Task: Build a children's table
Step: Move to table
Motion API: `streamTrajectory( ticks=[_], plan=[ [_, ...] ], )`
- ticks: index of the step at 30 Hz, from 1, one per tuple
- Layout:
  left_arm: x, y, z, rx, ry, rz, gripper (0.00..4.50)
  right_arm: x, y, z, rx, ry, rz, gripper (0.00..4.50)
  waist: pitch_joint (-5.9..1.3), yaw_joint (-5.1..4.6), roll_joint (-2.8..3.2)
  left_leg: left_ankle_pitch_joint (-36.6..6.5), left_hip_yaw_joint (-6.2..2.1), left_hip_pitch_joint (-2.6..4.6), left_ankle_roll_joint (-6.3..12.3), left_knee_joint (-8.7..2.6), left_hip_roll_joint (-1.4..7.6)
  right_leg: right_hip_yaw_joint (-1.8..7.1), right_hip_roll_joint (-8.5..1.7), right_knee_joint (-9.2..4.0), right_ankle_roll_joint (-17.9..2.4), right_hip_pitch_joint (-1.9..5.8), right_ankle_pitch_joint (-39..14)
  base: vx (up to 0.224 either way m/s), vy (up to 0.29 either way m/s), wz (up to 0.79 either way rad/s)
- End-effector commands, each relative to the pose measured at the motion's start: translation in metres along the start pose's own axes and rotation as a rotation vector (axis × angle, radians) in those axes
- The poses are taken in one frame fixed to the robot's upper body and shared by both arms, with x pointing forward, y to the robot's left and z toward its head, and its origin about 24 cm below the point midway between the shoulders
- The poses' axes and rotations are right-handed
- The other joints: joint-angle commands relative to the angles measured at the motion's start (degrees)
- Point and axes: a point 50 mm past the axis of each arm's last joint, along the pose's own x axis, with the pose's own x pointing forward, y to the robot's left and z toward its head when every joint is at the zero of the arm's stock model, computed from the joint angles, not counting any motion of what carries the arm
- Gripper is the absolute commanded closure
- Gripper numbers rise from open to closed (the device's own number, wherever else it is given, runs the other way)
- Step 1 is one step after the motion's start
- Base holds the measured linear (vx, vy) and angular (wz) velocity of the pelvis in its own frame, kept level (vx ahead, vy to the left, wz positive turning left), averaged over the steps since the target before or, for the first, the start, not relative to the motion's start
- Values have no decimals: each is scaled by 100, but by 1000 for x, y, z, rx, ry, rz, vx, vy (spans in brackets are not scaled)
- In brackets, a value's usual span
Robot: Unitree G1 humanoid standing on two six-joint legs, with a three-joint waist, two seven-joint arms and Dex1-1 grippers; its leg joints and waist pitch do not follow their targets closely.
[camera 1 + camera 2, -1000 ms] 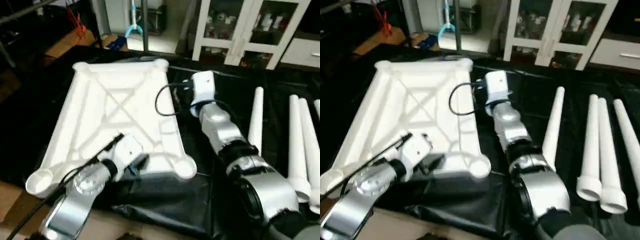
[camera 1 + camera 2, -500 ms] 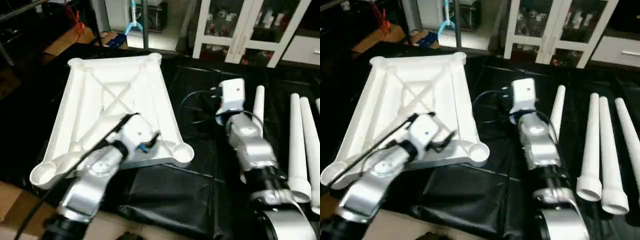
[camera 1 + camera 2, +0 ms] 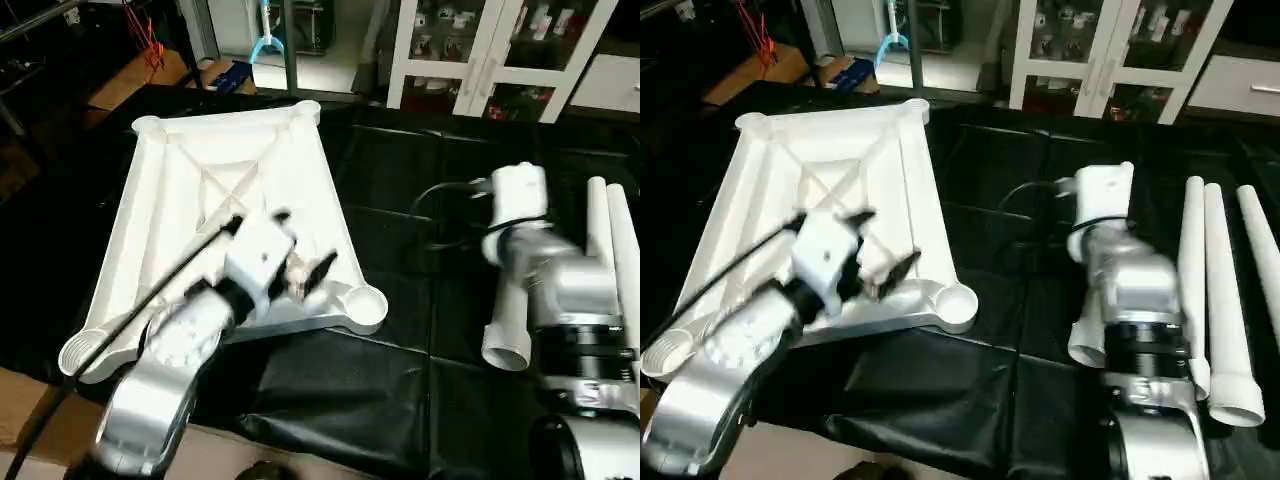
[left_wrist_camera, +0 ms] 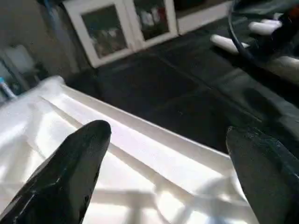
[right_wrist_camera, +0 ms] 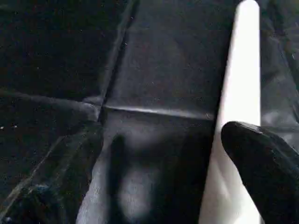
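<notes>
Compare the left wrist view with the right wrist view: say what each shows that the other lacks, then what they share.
Left wrist view: the white tabletop lying underside up with its ribs showing, the open left gripper above it, and white cabinets with glass doors behind.

Right wrist view: one white tube leg seen close, running along the table covering beside one finger of the open right gripper.

Both: two black fingers spread wide with nothing between them, and the black sheet that covers the work area.
</notes>
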Motion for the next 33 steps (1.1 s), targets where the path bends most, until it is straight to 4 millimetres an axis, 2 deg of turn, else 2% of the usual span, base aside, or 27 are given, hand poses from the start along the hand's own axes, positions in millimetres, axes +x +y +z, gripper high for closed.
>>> streamTrajectory(
  ticks=[1, 7, 8, 9, 10, 11, 13, 14, 15, 16, 17, 18, 19, 20, 21, 22, 23, 24, 25, 26, 27, 28, 29, 30, 31, 32, 33],
  plan=[
    [-3, -3, 5, -16, -13, -18, 8, -6, 2, 6, 23, -1, 10, 0, -364, -4, 15, -568, -227, 213, -149, -495, 465, 179, -336, -343, -1371, 188, 562, 0, 0, 0],
    [-8, 5, -6, -92, 44, 143, 8, -30, 0, 25, -53, -235, 2, 0, -312, -12, 71, -885, -215, 219, -348, -515, 456, 214, -366, -433, -1138, 183, 45, 0, 0, 0],
    [-8, 7, -5, -88, 23, 199, 8, -36, 5, 24, -18, -263, 74, 0, -311, -10, 70, -893, -211, 215, -320, -517, 448, 216, -356, -441, -1113, 188, 39, 0, 0, 0],
    [-7, 9, -6, -101, 12, 251, 8, -43, 9, 24, 14, -318, 127, 0, -302, -19, 141, -918, -226, 205, -274, -518, 460, 218, -361, -442, -1060, 193, 112, 0, 0, 0],
    [-6, 10, -7, -112, 8, 283, 8, -48, 10, 24, 38, -355, 154, 0, -316, -32, 88, -836, -239, 190, -192, -513, 469, 218, -371, -436, -1036, 216, 293, 0, 0, 0],
    [-4, 11, -8, -112, 11, 302, 8, -52, 13, 19, 25, -362, 165, 0, -330, -30, 138, -666, -242, 180, -97, -500, 464, 212, -385, -423, -1075, 220, 484, 0, 0, 0],
    [0, 12, -10, -100, 26, 324, 8, -56, 18, 6, -22, -351, 172, 0, -327, -47, 114, -541, -245, 166, -7, -496, 457, 198, -361, -437, -1070, 225, 572, 0, 0, 0],
    [3, 12, -8, -111, 14, 329, 8, -58, 20, 0, -27, -346, 171, 0, -356, -1, 136, -802, 10, 464, -681, -352, 469, 385, -93, -560, -735, -30, 143, 0, 0, 0],
    [4, 13, -7, -118, 6, 332, 8, -58, 20, -3, -25, -345, 168, 0, -320, -17, 116, -924, 9, 388, -889, -401, 437, 400, -18, -549, -616, -6, -64, 0, 0, 0],
    [4, 13, -6, -121, 3, 332, 8, -58, 20, -4, -24, -345, 167, 0, -385, 35, 113, -956, 105, 394, -1196, -354, 367, 520, 72, -541, -295, -44, -286, -10, 4, -41],
    [7, 15, -3, -125, -9, 340, 8, -59, 18, -11, -11, -356, 137, 0, -420, 71, 55, -935, 188, 371, -1120, -308, 303, 660, 50, -527, -113, -48, -269, -9, 17, -47],
    [8, 16, -2, -123, -9, 344, 8, -59, 18, -14, -11, -359, 126, 0, -439, 139, 23, -1040, 250, 313, -802, -170, 208, 910, -28, -584, -67, -11, -191, -9, 17, -47],
    [8, 16, -3, -119, -7, 352, 8, -61, 18, -18, -11, -374, 113, 0, -442, 178, -31, -1119, 193, 196, -543, -52, 143, 1119, -159, -638, -84, 106, -131, -5, 35, -40],
    [8, 17, -4, -113, -3, 359, 8, -63, 18, -19, -23, -396, 93, 0, -421, 301, -94, -1254, -103, -121, 4, 356, 83, 1719, -675, -799, -174, 384, -108, 7, 112, -50],
    [8, 17, -5, -110, 0, 363, 8, -64, 18, -20, -39, -416, 72, 0, -432, 386, -30, -1161, -298, -243, 98, 526, 126, 1937, -852, -839, -251, 453, -103, 7, 112, -50],
    [8, 17, -6, -108, 2, 365, 8, -65, 18, -20, -53, -432, 56, 0, -381, 319, -143, -1165, -592, -491, 136, 738, -33, 2079, -745, -753, -447, 582, 200, 14, 193, -69],
    [6, 17, -8, -102, 14, 391, 8, -66, 18, -18, -87, -470, 42, 0, -453, 247, -68, -768, -908, -578, 556, 739, -21, 1714, -889, -662, -832, 557, 1544, -5, 243, -47],
    [5, 18, -9, -99, 20, 405, 8, -67, 19, -17, -103, -488, 38, 0, -487, 172, 87, -465, -970, -446, 847, 473, -70, 1486, -605, -685, -984, 483, 1738, -5, 243, -47],
    [2, 20, -10, -62, 24, 448, 8, -66, 22, -18, -78, -476, 86, 0, -492, 133, 179, -146, -932, -353, 1082, 216, -125, 1308, -327, -671, -961, 482, 1446, -24, 315, -16],
    [-1, 22, -10, -29, 30, 494, 8, -65, 25, -18, -36, -455, 147, 0, -444, -70, 473, 511, -1097, 235, 1738, -250, 182, 482, 454, -119, -727, -163, 99, -25, 341, -10],
    [-2, 22, -11, -39, 31, 513, 8, -64, 27, -17, -24, -447, 166, 0, -348, -240, 523, 382, -1154, 211, 1850, -538, 333, 181, 501, 339, -606, -313, -773, -25, 341, -10],
    [-2, 23, -11, -60, 29, 523, 8, -63, 29, -17, -37, -447, 180, 0, -328, -276, 578, 162, -1232, 135, 1114, -588, 423, -31, 295, 490, -436, -152, -878, -70, 292, -5],
    [0, 23, -11, -82, 25, 529, 8, -61, 34, -16, -60, -447, 204, 0, -353, -252, 563, -293, -1320, 207, -261, -623, 596, -71, 209, 387, -256, -131, -506, -117, 235, 3],
    [1, 23, -11, -87, 22, 530, 8, -59, 37, -15, -73, -447, 224, 0, -419, -272, 540, -855, -1507, 351, -1193, -767, 787, -107, 143, 391, -31, -111, -555, -117, 235, 3],
    [1, 23, -11, -87, 22, 530, 8, -59, 37, -15, -73, -447, 224, 0, -461, -288, 521, -1033, -1693, 481, -1291, -800, 958, -80, 96, 462, 69, -199, -745, -128, 167, 9],
    [3, 22, -10, -106, 16, 533, 8, -57, 40, -14, -83, -448, 236, 0, -487, -279, 489, -1208, -1834, 557, -951, -855, 1153, -29, 85, 606, 255, -215, -951, -142, 102, 8],
    [3, 22, -9, -127, 11, 536, 8, -55, 41, -13, -90, -445, 243, 0, -511, -272, 479, -1118, -1787, 562, -704, -834, 1103, -19, 83, 605, 257, -187, -872, -142, 102, 8]
  ],
)
